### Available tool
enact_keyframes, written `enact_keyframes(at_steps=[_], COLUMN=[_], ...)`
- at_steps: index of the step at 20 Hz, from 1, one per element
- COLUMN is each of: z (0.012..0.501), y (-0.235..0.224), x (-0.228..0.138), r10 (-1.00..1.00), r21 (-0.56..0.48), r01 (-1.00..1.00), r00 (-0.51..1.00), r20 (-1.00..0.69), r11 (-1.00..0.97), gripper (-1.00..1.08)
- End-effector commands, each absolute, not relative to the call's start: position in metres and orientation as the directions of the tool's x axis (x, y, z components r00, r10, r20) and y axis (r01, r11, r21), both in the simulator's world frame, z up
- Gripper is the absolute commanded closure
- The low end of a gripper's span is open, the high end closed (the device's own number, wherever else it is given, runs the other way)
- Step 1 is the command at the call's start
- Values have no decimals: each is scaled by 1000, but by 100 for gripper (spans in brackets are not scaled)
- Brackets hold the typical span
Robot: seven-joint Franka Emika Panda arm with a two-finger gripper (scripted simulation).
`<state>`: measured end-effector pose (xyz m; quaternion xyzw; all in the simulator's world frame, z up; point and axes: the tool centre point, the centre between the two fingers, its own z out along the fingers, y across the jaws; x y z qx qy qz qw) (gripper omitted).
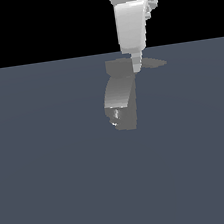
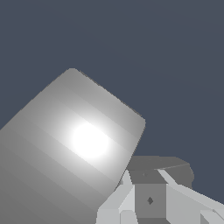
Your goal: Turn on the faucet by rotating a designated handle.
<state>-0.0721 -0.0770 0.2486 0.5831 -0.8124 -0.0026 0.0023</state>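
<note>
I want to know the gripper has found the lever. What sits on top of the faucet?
On top of the faucet lies the flat dark handle, pointing to the exterior view's right. The gripper comes down over its middle, covering that part, so contact cannot be confirmed.

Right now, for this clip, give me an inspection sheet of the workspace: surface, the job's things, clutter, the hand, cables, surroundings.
Surface: flat blue-grey floor, bare around the fixture.
Faucet: grey blocky faucet with a downward-curving body, standing near the middle of the exterior view.
Handle: thin flat dark handle on top of the faucet, pointing toward the exterior view's right.
Clutter: nothing seen.
Hand: white hand down at the faucet's top beside the handle; its fingertips sit close together, but whether it is open or shut cannot be told. Contact with the handle is not clear.
Cables: nothing seen.
Surroundings: plain black background above the floor; nothing else seen.
</note>
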Motion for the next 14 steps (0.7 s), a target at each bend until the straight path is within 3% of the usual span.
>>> enact_keyframes(at_steps=[1, 14], z=[249, 249], y=[-95, -152], x=[-65, -45], r10=[-944, -940], r21=[-1, 0], r01=[-944, -940], r00=[-330, -341], r20=[0, 0], r11=[330, 341], gripper=[108, 108])
